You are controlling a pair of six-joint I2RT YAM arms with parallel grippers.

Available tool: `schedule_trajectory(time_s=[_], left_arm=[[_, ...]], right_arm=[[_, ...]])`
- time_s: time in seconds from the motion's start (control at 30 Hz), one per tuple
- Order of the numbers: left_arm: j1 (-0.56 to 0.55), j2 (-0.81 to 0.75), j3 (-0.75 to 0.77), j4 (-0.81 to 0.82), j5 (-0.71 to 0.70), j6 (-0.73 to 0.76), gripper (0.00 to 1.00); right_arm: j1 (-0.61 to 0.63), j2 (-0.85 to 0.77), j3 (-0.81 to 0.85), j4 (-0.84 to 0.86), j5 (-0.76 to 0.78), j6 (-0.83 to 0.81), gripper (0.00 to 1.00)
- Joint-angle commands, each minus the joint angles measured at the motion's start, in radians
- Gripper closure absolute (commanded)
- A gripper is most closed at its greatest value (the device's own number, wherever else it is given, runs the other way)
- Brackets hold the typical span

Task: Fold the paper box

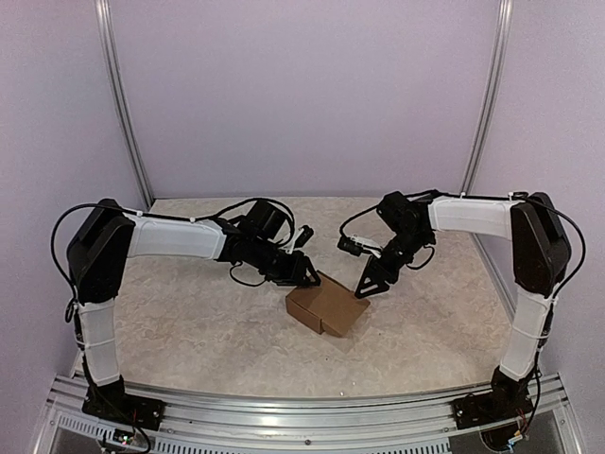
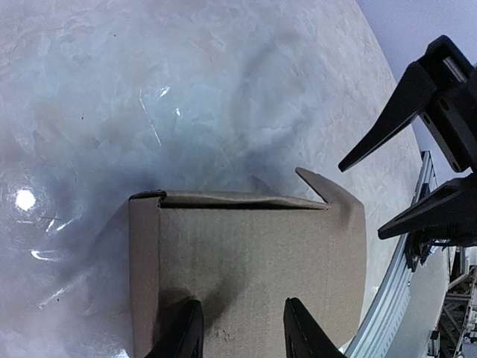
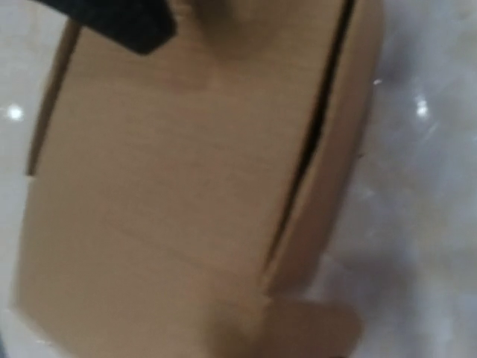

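The paper box [image 1: 327, 303] is a small squarish brown cardboard box on the table, with its lid down. One rounded flap sticks out at a corner [image 2: 328, 192]. My left gripper [image 1: 301, 272] is open at the box's far left edge. In the left wrist view its fingertips [image 2: 186, 335] stand apart over the box top [image 2: 246, 261] and hold nothing. My right gripper [image 1: 369, 287] is open just right of the box, with its fingers spread [image 2: 361, 201]. The right wrist view is blurred and filled by the box [image 3: 186, 186]; its own fingers do not show there.
The table [image 1: 189, 322] is mottled beige, with lilac walls at the back and both sides. A metal rail [image 1: 302, 416] runs along the near edge, where the arm bases stand. A black finger of the left gripper [image 3: 123, 19] shows at the top of the right wrist view.
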Motion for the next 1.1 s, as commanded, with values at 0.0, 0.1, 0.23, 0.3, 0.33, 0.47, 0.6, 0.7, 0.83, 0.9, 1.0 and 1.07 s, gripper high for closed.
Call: schedule_trajectory(time_s=[0.0, 0.1, 0.23, 0.3, 0.33, 0.47, 0.6, 0.7, 0.83, 0.9, 1.0, 1.07], left_arm=[[-0.003, 0.01, -0.032, -0.01, 0.018, 0.015, 0.64], [-0.001, 0.016, -0.035, -0.015, 0.01, 0.015, 0.64], [-0.001, 0.025, -0.036, -0.016, 0.012, 0.011, 0.64], [-0.001, 0.025, -0.037, -0.015, 0.01, 0.011, 0.64], [-0.001, 0.024, -0.039, -0.015, 0.011, 0.012, 0.64], [0.001, 0.026, -0.042, -0.013, 0.012, 0.014, 0.64], [0.002, 0.029, -0.05, -0.01, 0.012, 0.012, 0.64], [0.003, 0.029, -0.054, -0.008, 0.01, 0.008, 0.64], [0.002, 0.031, -0.058, -0.007, 0.003, 0.0, 0.64], [0.002, 0.031, -0.058, -0.007, 0.003, -0.001, 0.64], [0.003, 0.028, -0.062, -0.007, 0.001, -0.002, 0.64], [0.003, 0.026, -0.062, -0.008, 0.0, -0.002, 0.64]], right_arm=[[-0.014, 0.034, 0.048, -0.093, -0.111, 0.018, 0.52], [-0.015, 0.072, 0.062, -0.138, -0.175, 0.014, 0.56], [-0.016, 0.102, 0.06, -0.161, -0.185, 0.015, 0.57], [-0.015, 0.109, 0.055, -0.155, -0.167, 0.019, 0.56], [-0.016, 0.11, 0.053, -0.151, -0.16, 0.019, 0.56], [-0.015, 0.111, 0.058, -0.137, -0.136, 0.02, 0.55], [-0.016, 0.102, 0.06, -0.116, -0.12, 0.039, 0.54], [-0.017, 0.131, 0.067, -0.139, -0.137, 0.049, 0.54], [-0.017, 0.188, 0.074, -0.181, -0.182, 0.037, 0.6], [-0.019, 0.204, 0.075, -0.196, -0.21, 0.031, 0.64], [-0.023, 0.215, 0.086, -0.224, -0.248, 0.02, 0.68], [-0.03, 0.232, 0.101, -0.254, -0.276, 0.006, 0.72]])
